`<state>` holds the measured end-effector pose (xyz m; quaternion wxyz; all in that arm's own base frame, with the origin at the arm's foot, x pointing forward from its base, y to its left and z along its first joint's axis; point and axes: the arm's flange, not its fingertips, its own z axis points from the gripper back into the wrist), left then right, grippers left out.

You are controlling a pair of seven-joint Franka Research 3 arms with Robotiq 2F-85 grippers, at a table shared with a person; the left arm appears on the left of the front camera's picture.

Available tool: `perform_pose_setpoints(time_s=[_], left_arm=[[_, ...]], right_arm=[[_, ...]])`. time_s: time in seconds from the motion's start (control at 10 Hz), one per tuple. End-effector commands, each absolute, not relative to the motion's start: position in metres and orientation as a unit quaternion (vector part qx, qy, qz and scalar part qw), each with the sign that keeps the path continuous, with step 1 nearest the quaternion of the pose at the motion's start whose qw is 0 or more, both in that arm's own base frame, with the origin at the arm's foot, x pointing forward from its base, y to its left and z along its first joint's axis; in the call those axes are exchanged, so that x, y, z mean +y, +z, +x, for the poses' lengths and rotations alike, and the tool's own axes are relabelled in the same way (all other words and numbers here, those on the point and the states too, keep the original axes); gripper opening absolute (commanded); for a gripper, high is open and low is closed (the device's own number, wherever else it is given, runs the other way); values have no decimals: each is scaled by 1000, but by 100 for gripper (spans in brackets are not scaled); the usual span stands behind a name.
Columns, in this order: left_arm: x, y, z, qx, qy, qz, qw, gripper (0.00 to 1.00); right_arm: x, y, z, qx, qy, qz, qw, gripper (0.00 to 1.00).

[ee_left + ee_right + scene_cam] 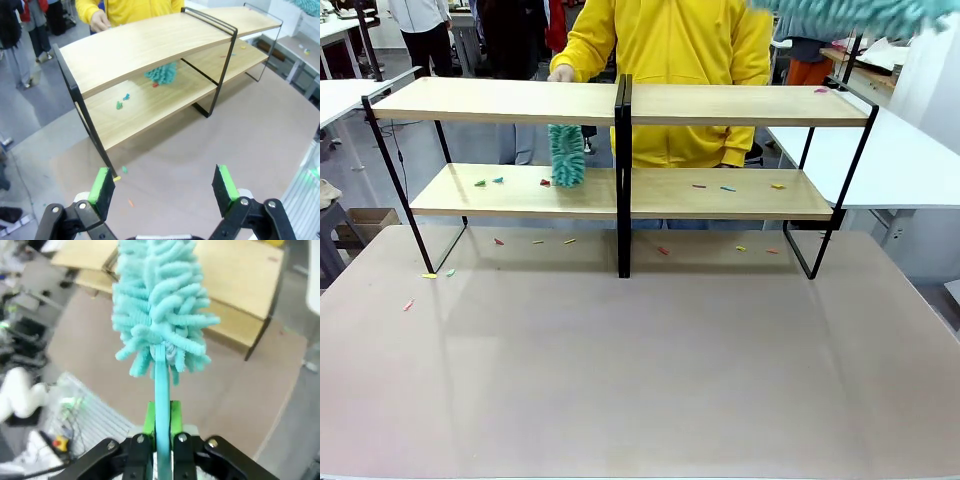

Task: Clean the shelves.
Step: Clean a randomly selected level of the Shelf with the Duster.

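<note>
While the person in yellow (670, 60) holds a teal duster (566, 155) down on the lower board, we see the shelves (500, 100) standing across the far half of the table (640, 380), with coloured scraps (725, 187) dotted over the lower tier and the tabletop. Our right gripper (161, 415) is clamped tight on the handle of a second duster (160, 315), up high near the rack's right end. Our left gripper (165, 187) hangs over the table, jaws wide apart, holding nothing.
</note>
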<state>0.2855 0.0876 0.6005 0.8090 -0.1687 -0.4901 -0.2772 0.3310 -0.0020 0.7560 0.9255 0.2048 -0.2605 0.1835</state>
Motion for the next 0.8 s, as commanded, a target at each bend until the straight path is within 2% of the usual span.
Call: perform_pose_setpoints(time_s=[0.0, 0.3, 0.7], left_arm=[[87, 600, 286, -492, -281, -174, 805, 100], [87, 600, 286, -492, -281, -174, 805, 100], [87, 600, 286, -492, -281, -174, 805, 100]], right_arm=[[12, 732, 353, -248, 109, 151, 951, 12], [36, 703, 399, -223, 91, 88, 967, 12], [39, 700, 411, -193, 82, 30, 977, 12]])
